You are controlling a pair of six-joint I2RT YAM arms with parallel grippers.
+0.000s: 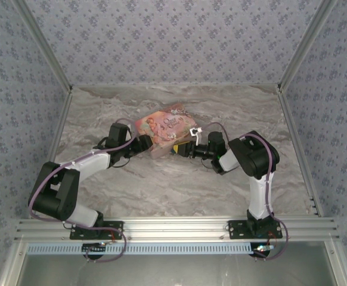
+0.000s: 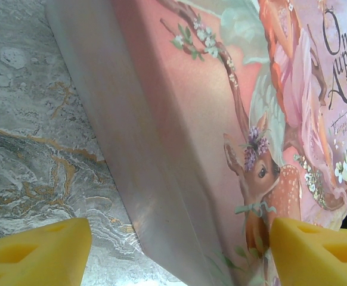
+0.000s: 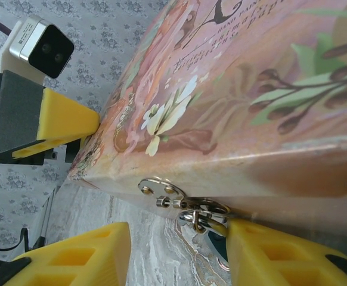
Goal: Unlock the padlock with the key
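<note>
1. The padlock (image 3: 216, 243) shows in the right wrist view as a small dark blue-green body. It hangs under the lower edge of the pink box (image 3: 239, 101), linked by small silvery rings (image 3: 198, 215) to a metal clasp (image 3: 158, 192) on the box's side.
2. A silvery sliver (image 3: 222, 262) sits at the padlock's lower end, too small to identify.
3. The right claw (image 3: 178, 232) brackets the padlock. The body lies against one yellow finger (image 3: 281, 256), and the other finger (image 3: 78, 256) stands well apart from it. The jaws are parted and have hold of nothing.
4. The box rests on the marbled desk (image 1: 161, 190) between the two arms, its illustrated face turned up and tilted.
5. The left claw (image 2: 179, 221) straddles the box's opposite corner with its jaws wide. One finger (image 2: 316, 250) overlaps the illustrated face and the other (image 2: 36, 250) sits over the desk. Whether they press on the box I cannot tell.
6. From the right wrist view, a left finger (image 3: 72, 119) meets the box's far edge, with that wrist's camera (image 3: 42, 44) above it.
7. Patterned walls (image 1: 173, 42) enclose the desk.
</note>
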